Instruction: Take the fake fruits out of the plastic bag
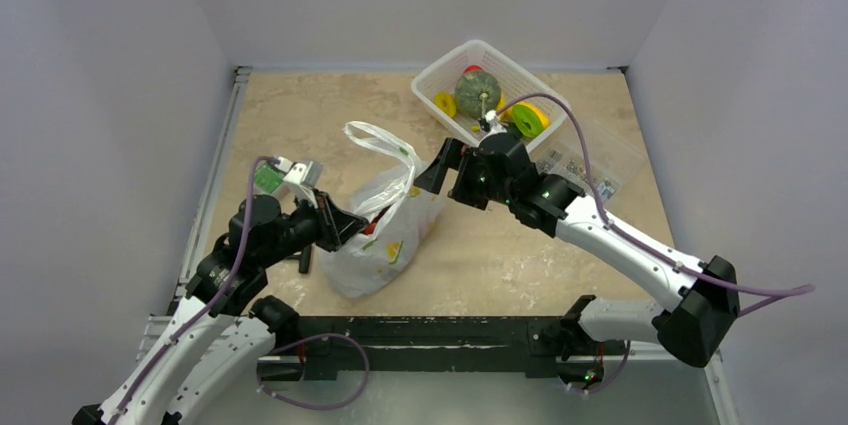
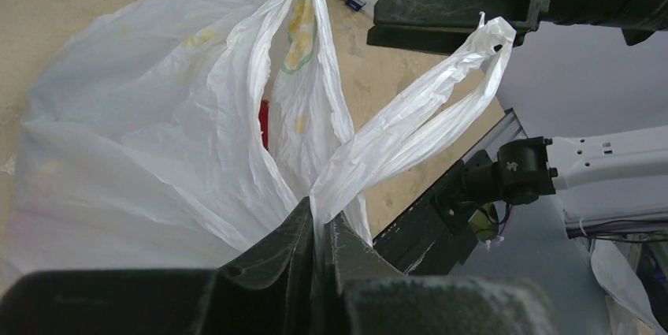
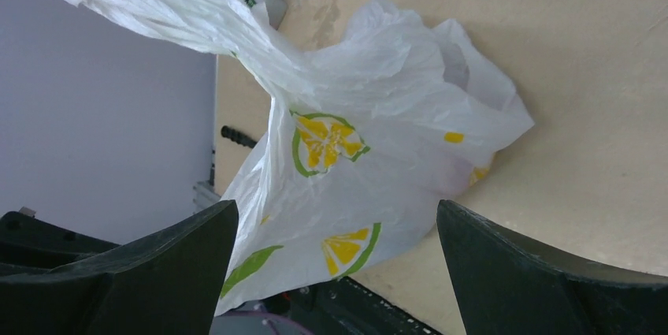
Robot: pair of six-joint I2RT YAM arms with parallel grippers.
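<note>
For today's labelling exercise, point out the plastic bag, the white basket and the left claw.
plastic bag (image 1: 375,270): top external view, lower body.
white basket (image 1: 445,64): top external view, left rim.
left claw (image 2: 319,213): left wrist view, between fingertips.

A beige, marbled stone-look tabletop (image 1: 300,115) sits boxed in by plain pale grey walls (image 1: 100,65) on three sides, a silver metal rail (image 1: 211,180) edging its left side under even, soft light.

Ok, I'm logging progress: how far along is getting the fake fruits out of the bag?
Done: nothing looks taken out yet. A red piece shows inside the mouth of the thin white plastic bag with citrus prints. In hand: the left hand is shut on a loop handle, and the right hand is open, facing the bag. Left: lifting out every fruit.
</note>
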